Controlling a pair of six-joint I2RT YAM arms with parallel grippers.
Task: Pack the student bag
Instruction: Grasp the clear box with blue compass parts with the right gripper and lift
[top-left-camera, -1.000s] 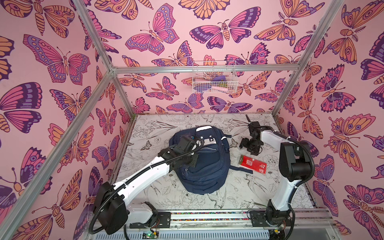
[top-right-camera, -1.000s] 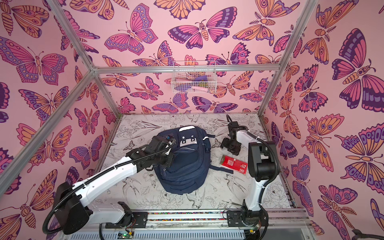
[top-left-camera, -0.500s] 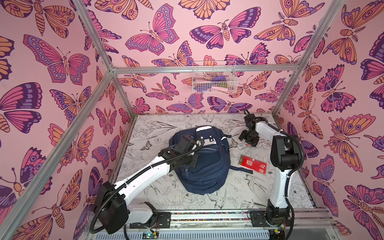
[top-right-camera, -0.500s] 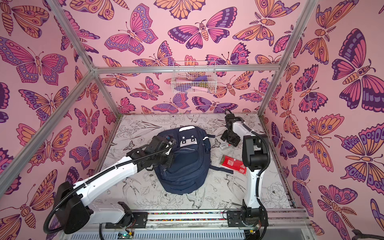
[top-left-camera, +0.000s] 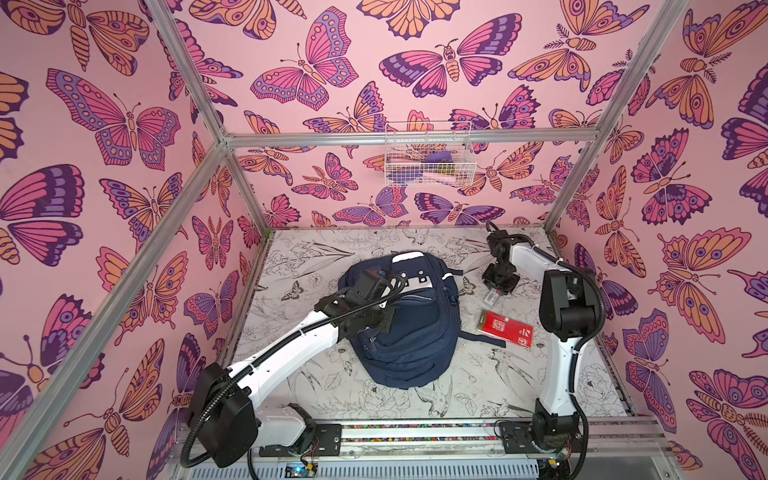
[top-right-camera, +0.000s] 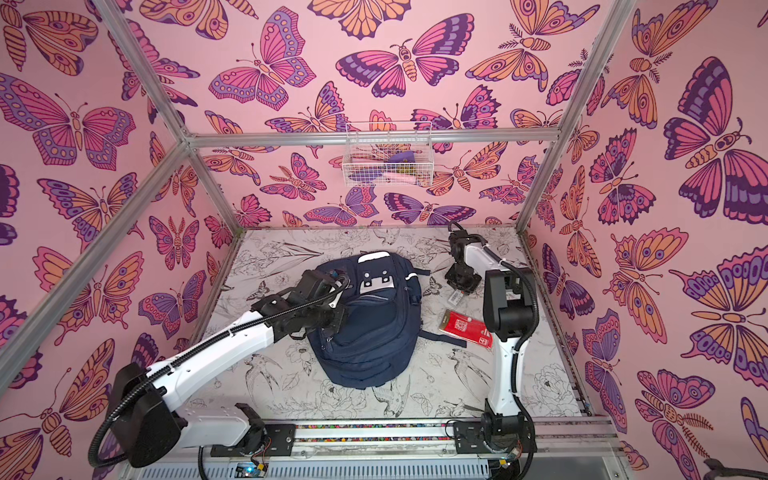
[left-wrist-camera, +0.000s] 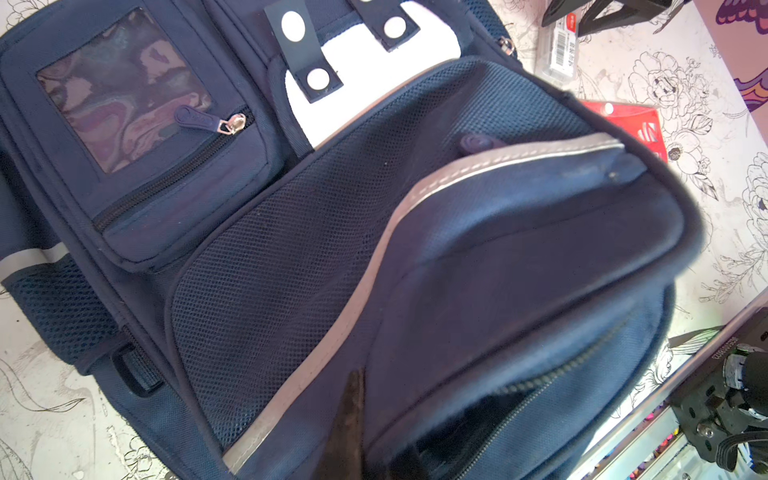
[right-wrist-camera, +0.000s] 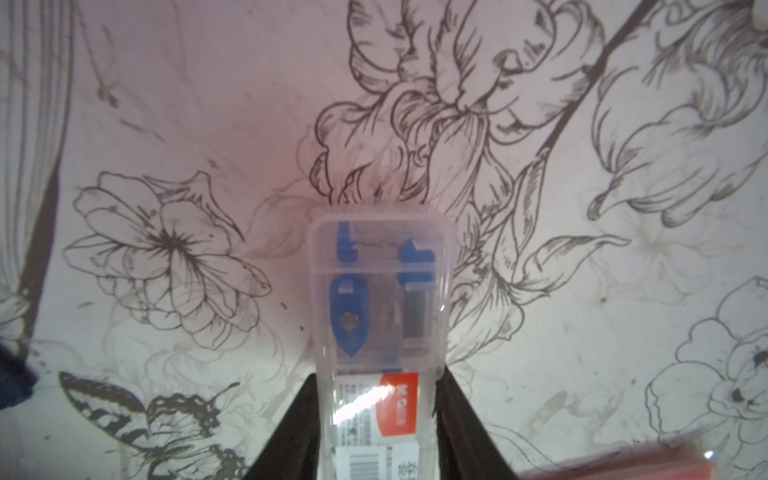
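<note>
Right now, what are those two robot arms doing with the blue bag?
They are packing a bag that lies on the table. The left hand is pinched shut on the bag's front pocket, which gapes open. The right hand is down on the table beside the bag, its fingers against both sides of a small clear case with blue tools inside. A red pack lies nearby with no hand on it.

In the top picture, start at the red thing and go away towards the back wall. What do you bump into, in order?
First the flat red packet → small clear plastic case, with the right hand closing on it → white wire basket, hanging at the back.
</note>
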